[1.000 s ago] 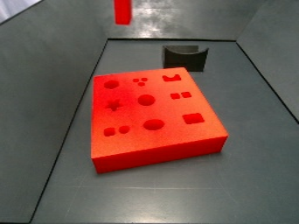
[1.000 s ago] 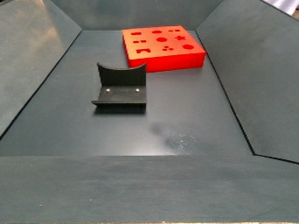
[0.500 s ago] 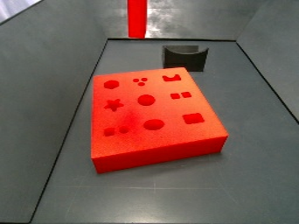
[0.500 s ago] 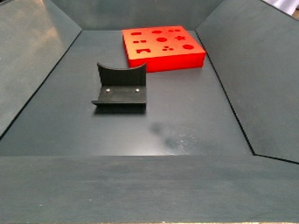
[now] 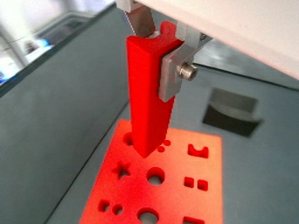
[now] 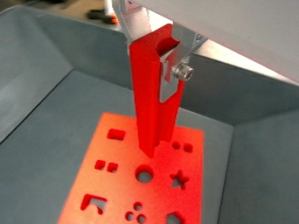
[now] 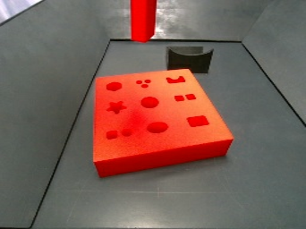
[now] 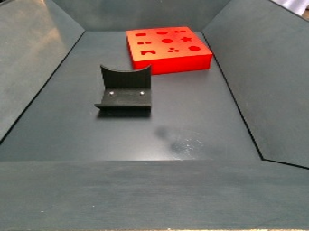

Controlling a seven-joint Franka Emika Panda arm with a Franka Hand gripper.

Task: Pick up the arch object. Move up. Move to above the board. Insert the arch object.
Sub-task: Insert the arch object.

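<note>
In both wrist views my gripper is shut on the upper end of the arch object, a slim glossy bright-red bar hanging upright. Its lower end hangs above the board, a thick orange-red slab with shaped holes. In a side view the arch object shows as a red bar at the top edge, above the far end of the board; the gripper itself is out of frame there. Another side view shows only the board at the far end.
The fixture, a dark bracket on a base plate, stands on the dark floor beyond the board. Sloped grey walls enclose the floor on the sides.
The arch object has shifted right across the top of the side view and hangs lower, now above the board's far end. Board and fixture have not moved.
</note>
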